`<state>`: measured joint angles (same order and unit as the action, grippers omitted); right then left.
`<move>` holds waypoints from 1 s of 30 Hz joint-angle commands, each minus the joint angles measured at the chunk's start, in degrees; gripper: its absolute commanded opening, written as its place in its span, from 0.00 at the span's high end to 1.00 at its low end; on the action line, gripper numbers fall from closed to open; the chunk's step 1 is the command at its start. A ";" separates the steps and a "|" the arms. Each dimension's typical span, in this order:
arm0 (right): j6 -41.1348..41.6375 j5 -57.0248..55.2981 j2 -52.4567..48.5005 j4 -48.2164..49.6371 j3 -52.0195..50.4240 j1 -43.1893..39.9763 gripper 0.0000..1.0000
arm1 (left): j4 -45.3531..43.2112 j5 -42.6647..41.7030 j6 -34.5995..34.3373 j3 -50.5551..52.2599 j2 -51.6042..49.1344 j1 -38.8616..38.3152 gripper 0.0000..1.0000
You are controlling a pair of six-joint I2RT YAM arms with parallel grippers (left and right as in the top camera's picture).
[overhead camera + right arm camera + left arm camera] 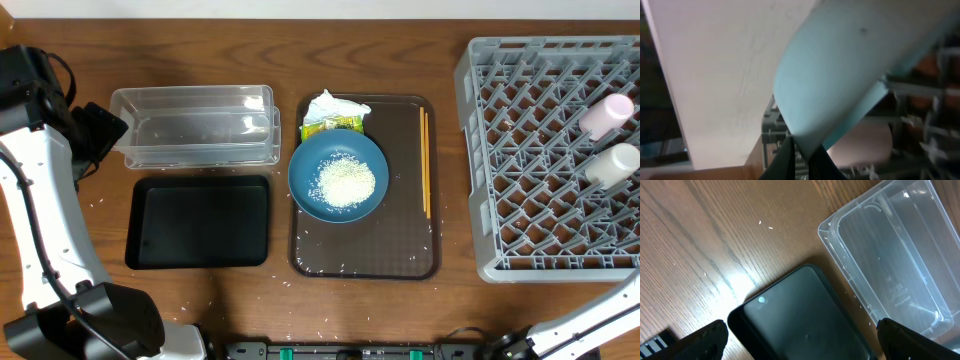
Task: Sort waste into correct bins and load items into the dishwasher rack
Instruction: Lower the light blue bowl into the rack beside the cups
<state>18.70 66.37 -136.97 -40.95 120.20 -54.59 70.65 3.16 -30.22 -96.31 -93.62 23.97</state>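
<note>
Light-blue bowl (850, 65) clamped in right tool (801, 152); left tool (802, 342) spread; rice (345, 183) in dark-blue bowl (304, 165).

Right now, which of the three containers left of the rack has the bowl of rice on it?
The brown tray, the one nearest the rack, carries the blue bowl. The black tray and the clear tub hold none.

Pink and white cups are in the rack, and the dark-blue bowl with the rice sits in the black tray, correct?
Not quite. The dark-blue bowl with the rice sits on the brown serving tray, not in the black tray; the overhead view shows it. The pink cup and white cup are in the rack, as you said.
</note>
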 commanded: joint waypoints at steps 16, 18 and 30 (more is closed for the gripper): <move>2.58 -26.86 20.31 -17.57 -0.15 -0.61 0.81 | 0.26 0.33 -0.52 -0.90 0.79 0.17 0.02; 2.73 -28.26 20.72 -16.59 -0.15 0.66 0.75 | 0.24 0.33 -0.52 -0.90 0.79 0.17 0.02; 4.00 -53.75 18.51 -10.91 -0.22 12.22 0.78 | 0.26 0.33 -0.52 -0.90 0.79 0.20 0.02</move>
<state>22.39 22.83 -116.88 -52.75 119.90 -44.93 70.65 3.16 -30.22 -96.31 -93.62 23.97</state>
